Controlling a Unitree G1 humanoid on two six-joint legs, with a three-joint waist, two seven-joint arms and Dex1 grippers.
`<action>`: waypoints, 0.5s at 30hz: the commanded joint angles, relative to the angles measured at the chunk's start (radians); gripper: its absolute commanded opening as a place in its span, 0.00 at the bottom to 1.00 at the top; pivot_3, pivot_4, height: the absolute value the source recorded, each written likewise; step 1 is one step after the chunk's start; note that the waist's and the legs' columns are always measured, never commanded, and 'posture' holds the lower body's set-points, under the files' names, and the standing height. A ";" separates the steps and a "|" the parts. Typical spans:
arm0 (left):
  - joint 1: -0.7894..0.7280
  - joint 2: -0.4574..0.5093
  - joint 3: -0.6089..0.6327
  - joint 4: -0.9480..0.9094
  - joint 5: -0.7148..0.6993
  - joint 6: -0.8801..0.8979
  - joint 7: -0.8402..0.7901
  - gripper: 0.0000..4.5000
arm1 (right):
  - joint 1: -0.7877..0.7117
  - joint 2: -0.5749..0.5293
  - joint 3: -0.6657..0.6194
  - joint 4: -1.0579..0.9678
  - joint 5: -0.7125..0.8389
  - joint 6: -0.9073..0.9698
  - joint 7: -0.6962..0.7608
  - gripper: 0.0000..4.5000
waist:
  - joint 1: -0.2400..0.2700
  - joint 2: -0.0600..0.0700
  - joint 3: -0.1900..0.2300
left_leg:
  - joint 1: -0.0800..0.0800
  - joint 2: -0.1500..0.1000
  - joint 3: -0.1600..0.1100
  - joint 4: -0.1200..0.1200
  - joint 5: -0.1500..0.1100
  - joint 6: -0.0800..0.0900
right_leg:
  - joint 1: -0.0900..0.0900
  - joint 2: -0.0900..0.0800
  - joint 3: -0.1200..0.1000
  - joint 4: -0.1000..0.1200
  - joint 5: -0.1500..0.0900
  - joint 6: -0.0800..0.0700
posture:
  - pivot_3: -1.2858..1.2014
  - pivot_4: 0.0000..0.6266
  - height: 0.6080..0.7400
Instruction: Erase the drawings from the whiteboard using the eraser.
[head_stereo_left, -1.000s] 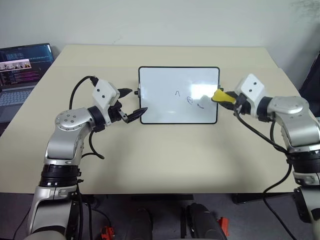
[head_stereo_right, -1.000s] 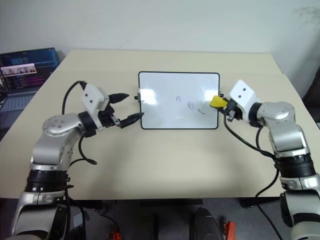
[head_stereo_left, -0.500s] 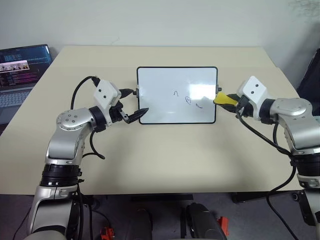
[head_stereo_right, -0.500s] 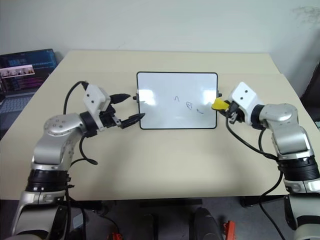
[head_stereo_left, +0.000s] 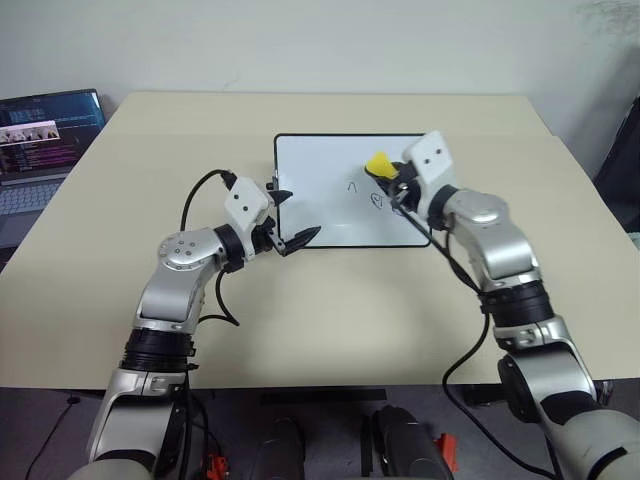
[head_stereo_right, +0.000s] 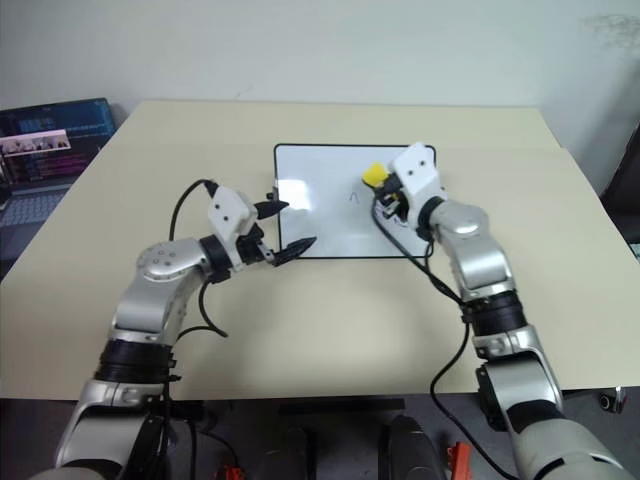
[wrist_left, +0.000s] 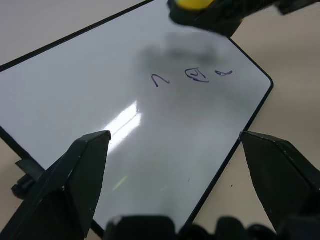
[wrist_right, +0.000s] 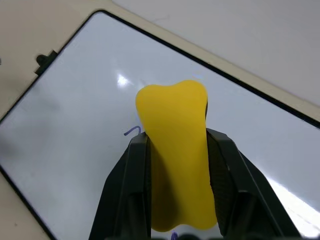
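Only blue drawings (wrist_left: 192, 76) mark the whiteboard (wrist_left: 100, 100); nothing is readable.

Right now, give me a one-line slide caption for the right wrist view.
Right gripper shut on the yellow eraser, held over the whiteboard, with part of the blue drawings showing beside it.

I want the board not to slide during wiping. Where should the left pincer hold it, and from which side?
Probably the whiteboard's near-left corner, coming level from the left. The left pincer is already open there, the thin black frame fits between its fingers, and the drawings and the eraser lie toward the right half.
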 joint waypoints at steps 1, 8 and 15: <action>-0.016 -0.014 -0.007 -0.024 0.002 -0.026 0.006 1.00 | -0.090 0.032 0.047 0.121 -0.084 -0.070 -0.081 0.26 | 0.000 0.000 0.000 | 0.000 0.000 0.000 0.000 0.000 0.000 | 0.000 0.000 0.000 0.000 0.000 0.000 | 0.52 0.24 1.00; -0.011 -0.022 -0.007 -0.021 0.001 -0.031 0.007 1.00 | -0.227 0.081 0.082 0.402 -0.165 -0.180 -0.176 0.26 | -0.003 0.000 0.000 | 0.000 0.000 0.000 0.000 0.000 0.000 | 0.000 0.000 0.000 0.000 0.000 0.000 | 0.52 0.24 1.00; -0.006 -0.016 0.001 -0.031 -0.003 -0.024 0.008 1.00 | -0.241 0.151 0.145 0.582 -0.220 -0.265 -0.154 0.26 | -0.010 0.000 0.000 | 0.006 0.000 0.001 -0.001 0.000 0.000 | 0.005 0.000 0.001 0.001 0.000 0.000 | 0.52 0.24 1.00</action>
